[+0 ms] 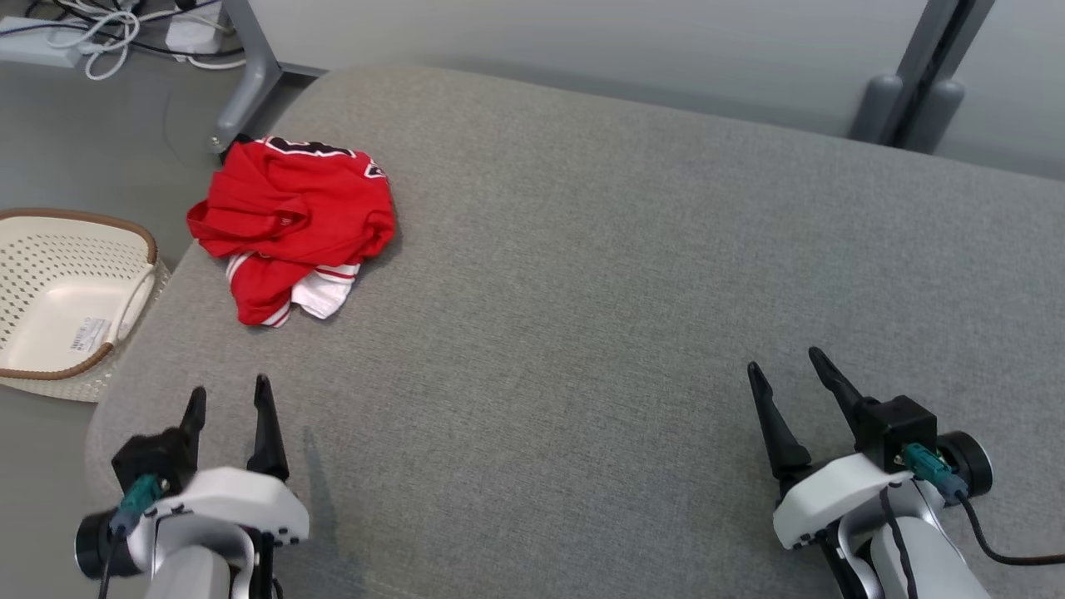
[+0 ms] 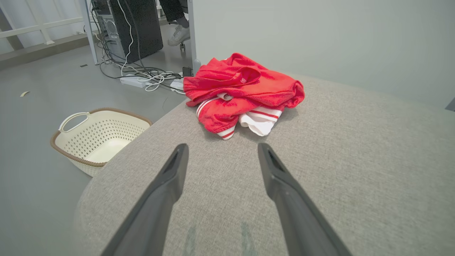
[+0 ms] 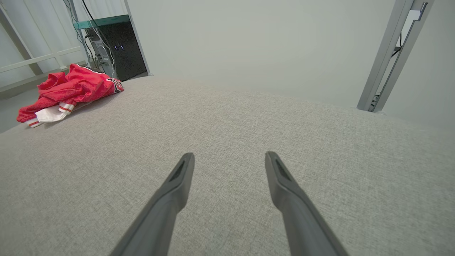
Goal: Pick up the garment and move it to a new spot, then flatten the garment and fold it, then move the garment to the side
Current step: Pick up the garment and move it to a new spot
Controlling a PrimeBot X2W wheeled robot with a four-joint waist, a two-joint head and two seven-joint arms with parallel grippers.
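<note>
The garment (image 1: 295,225) is a red piece with white striped trim, crumpled in a heap at the far left corner of the grey fabric surface (image 1: 599,274). In the left wrist view the garment (image 2: 245,89) lies straight ahead of my left gripper (image 2: 221,149), a short way beyond its fingertips. My left gripper (image 1: 229,395) stands open near the front left edge, nothing between its fingers. My right gripper (image 1: 784,366) is open at the front right, far from the garment (image 3: 67,92), which sits at the far left in the right wrist view.
A cream perforated basket (image 1: 62,299) with a brown rim stands on the floor left of the surface. Cables and a power strip (image 1: 108,33) lie on the floor behind. Metal frame legs (image 1: 250,79) rise at the back left and back right (image 1: 923,75).
</note>
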